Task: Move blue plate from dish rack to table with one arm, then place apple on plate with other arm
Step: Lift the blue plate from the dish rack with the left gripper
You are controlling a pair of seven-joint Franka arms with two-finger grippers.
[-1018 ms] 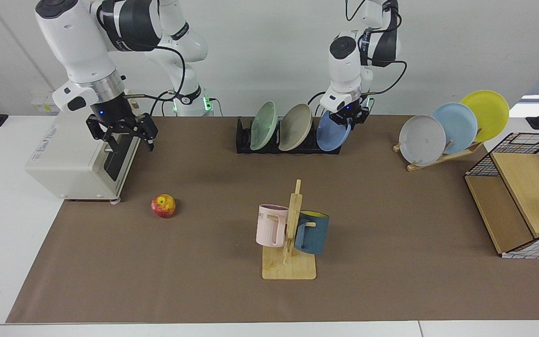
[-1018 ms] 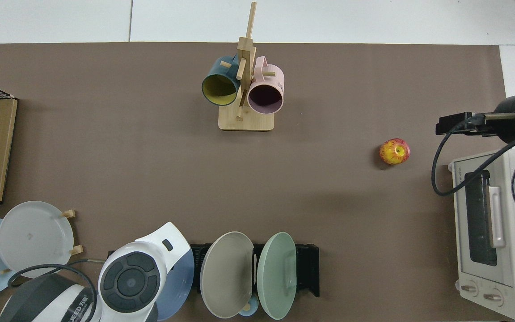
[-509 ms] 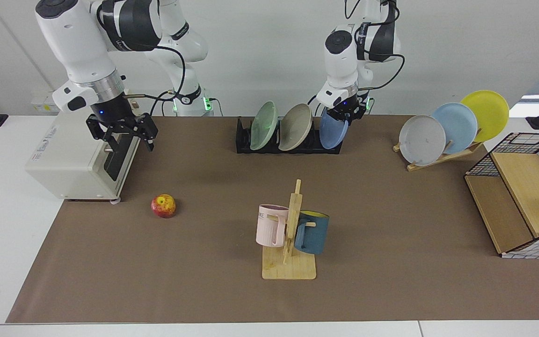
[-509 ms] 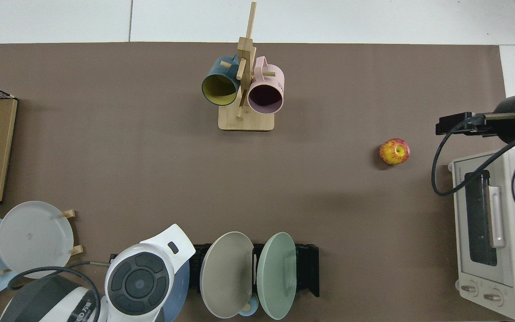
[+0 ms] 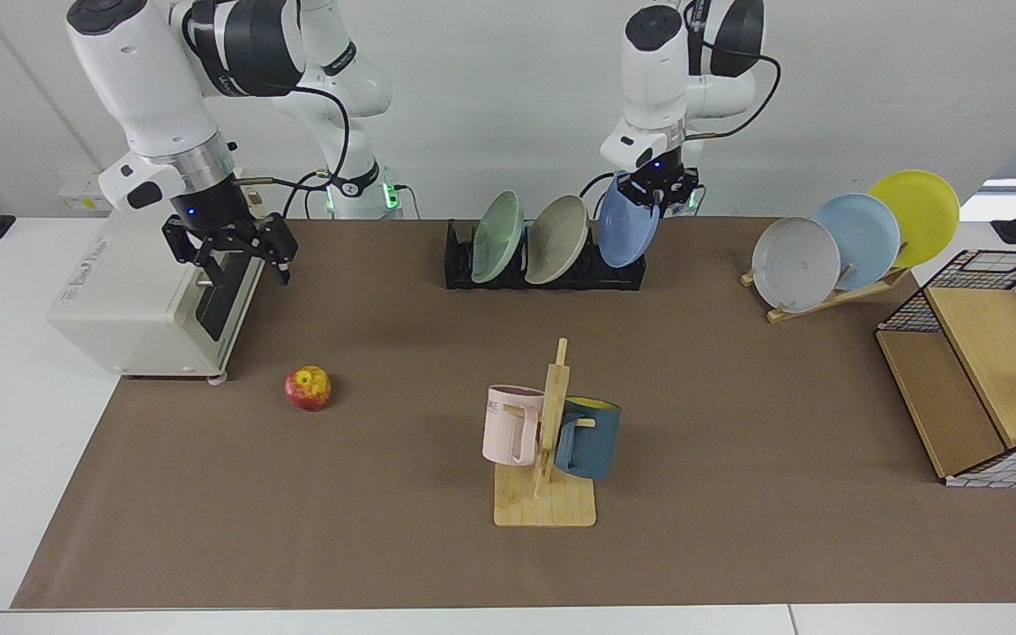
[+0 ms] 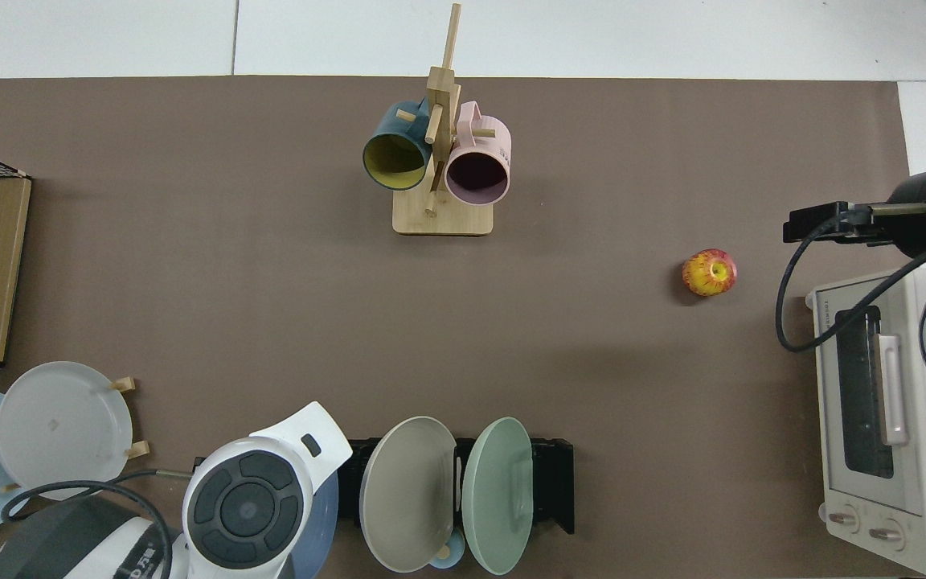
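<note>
At the rack's (image 5: pixel 543 265) end, the left hand (image 5: pixel 656 187) pinches the top rim of the blue plate (image 5: pixel 629 231), which hangs on edge with its lower rim just above the slots. Step one looks under way: lifting the plate out. Next it must clear the dividers and the beige plate (image 5: pixel 556 240) beside it, then be laid flat on open counter (image 5: pixel 737 423). Plain periwinkle, shallow rim. The right hand (image 5: pixel 235 254) waits spread by the oven (image 5: pixel 151 300); the apple (image 5: pixel 308 388) sits on the counter below it.
</note>
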